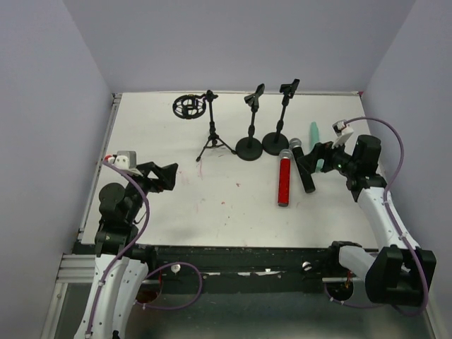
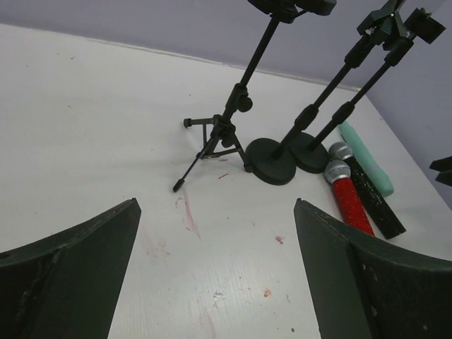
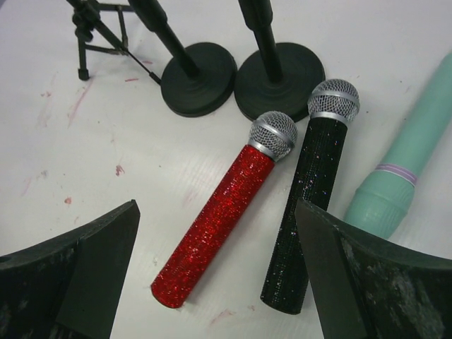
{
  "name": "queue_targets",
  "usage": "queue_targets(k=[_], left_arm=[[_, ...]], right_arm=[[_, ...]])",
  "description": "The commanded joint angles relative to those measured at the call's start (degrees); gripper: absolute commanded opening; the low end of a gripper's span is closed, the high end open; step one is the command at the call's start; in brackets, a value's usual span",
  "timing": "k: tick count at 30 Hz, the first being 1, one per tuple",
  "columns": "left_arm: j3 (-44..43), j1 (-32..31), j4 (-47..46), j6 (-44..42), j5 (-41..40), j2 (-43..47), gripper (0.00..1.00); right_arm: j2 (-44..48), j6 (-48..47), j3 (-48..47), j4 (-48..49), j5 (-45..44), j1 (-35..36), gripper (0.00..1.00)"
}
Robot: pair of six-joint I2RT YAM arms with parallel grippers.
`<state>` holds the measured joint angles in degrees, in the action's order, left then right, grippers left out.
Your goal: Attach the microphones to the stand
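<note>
My right end effector (image 1: 319, 158) is wide, empty, above red mic (image 3: 219, 226) and black mic (image 3: 305, 212) on the table (image 3: 106, 141); left end effector (image 1: 164, 176) is wide too.

Setting: robot lab test cell | plain lilac walls (image 1: 233, 42) boxing in white, pink-smudged surface (image 1: 162, 212) left, far, right | aluminium rail (image 1: 70, 265) at near edge | purple cables (image 1: 400, 148) looping at right

Flat white rectangular tabletop (image 1: 155, 219): marked with scattered reddish smudges (image 2: 188, 216), mostly left of centre. Plain lavender-grey walls (image 1: 233, 42) enclose it on the left, far and right sides. A ribbed aluminium rail (image 1: 69, 270) sits below the near-left corner.
</note>
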<state>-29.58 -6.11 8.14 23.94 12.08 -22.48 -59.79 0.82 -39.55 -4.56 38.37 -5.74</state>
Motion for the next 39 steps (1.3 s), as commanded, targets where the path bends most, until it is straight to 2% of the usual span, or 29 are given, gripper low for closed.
queue_targets(k=[1, 5, 8, 17, 22, 26, 31, 35, 39], left_arm=[[1.80, 0.22, -0.41, 6.54, 4.27, 2.26, 0.98], [3.48, 0.22, 1.26, 10.33, 6.20, 4.02, 0.98], [4.01, 0.13, 2.84, 12.00, 6.73, 4.81, 0.98], [5.24, 0.22, 4.95, 13.85, 6.47, 7.45, 0.99], [5.59, 0.22, 5.22, 14.37, 6.56, 8.06, 0.98], [5.77, 0.22, 5.74, 14.55, 6.29, 8.86, 0.98], [5.77, 0.22, 6.10, 14.73, 6.47, 9.21, 0.98], [5.77, 0.22, 6.45, 14.99, 6.64, 9.73, 0.98], [5.94, 0.22, 6.89, 15.52, 6.82, 10.70, 0.98]], right_arm=[[-6.11, -6.60, -4.03, -7.11, 0.83, -0.33, 1.00], [-14.11, -10.92, -10.44, -17.39, 0.22, -0.15, 1.00], [-18.77, -11.89, -12.83, -21.18, -2.94, 0.64, 1.00], [-26.16, -9.52, -12.31, -19.79, -15.59, 4.24, 0.99], [-29.85, -7.59, -13.18, -17.33, -24.20, 7.93, 0.90], [-31.70, -6.62, -13.27, -16.27, -27.82, 8.99, 0.85], [-34.34, -5.92, -13.71, -16.27, -29.76, 9.43, 0.71], [-35.66, -5.22, -13.98, -16.36, -30.46, 9.43, 0.45], [-35.31, -4.69, -14.06, -16.36, -30.20, 9.43, 0.31]])
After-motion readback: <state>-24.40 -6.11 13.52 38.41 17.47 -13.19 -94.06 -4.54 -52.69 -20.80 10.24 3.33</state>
